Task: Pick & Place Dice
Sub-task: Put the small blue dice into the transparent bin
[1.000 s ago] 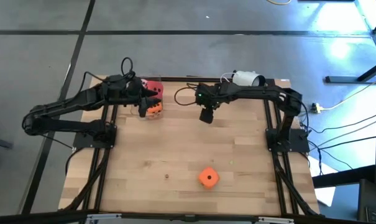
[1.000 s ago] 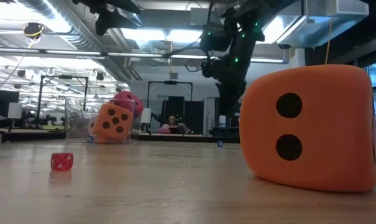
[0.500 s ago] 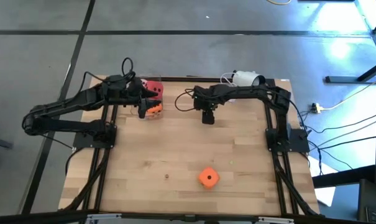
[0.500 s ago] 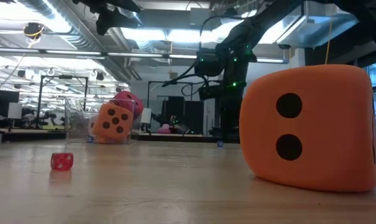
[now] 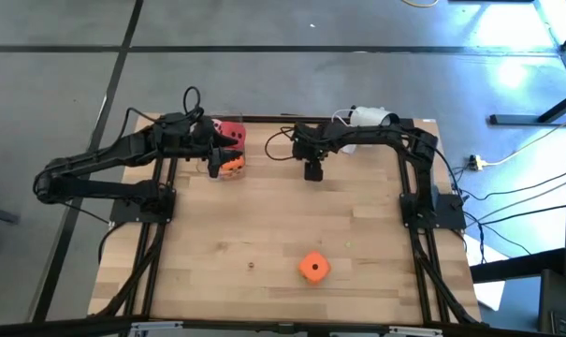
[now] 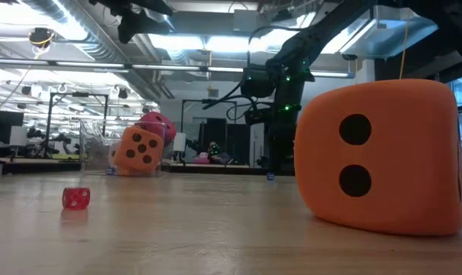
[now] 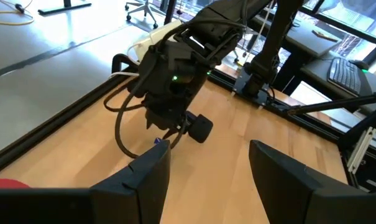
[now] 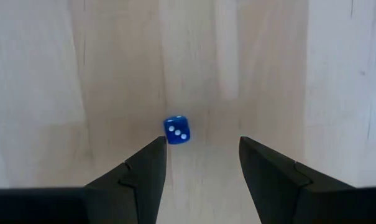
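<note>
Two grippers hang over the far half of the table (image 5: 264, 225). The right gripper (image 8: 202, 155) points straight down with its fingers spread and empty, a small blue die (image 8: 176, 130) (three white pips up) lying on the wood just beyond its fingertips. The left gripper (image 7: 207, 163), also spread and empty, hovers by a clear container (image 6: 124, 149) holding an orange die (image 5: 231, 166) and a pink one (image 6: 158, 122). Another orange die (image 5: 312, 267) sits near the front edge, a tiny red die (image 6: 75, 198) to its left.
</note>
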Tool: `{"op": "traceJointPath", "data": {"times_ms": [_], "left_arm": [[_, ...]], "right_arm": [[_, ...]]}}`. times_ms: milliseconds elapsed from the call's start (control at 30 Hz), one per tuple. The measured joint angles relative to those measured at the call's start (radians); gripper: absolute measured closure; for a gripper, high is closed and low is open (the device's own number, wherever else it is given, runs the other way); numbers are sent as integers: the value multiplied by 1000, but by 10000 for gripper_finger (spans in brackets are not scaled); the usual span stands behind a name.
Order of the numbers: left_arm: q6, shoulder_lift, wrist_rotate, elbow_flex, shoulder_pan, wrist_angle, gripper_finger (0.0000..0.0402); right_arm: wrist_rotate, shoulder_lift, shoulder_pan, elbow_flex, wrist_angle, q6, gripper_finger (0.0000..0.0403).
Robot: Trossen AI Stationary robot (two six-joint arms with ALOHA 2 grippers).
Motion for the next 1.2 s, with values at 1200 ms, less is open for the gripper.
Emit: {"op": "traceJointPath", "data": {"times_ms": [1200], "left_arm": [[-29, 0, 0, 1, 0, 1, 192]], "right_arm": [[-80, 62, 2, 1, 9, 33, 358]]}}
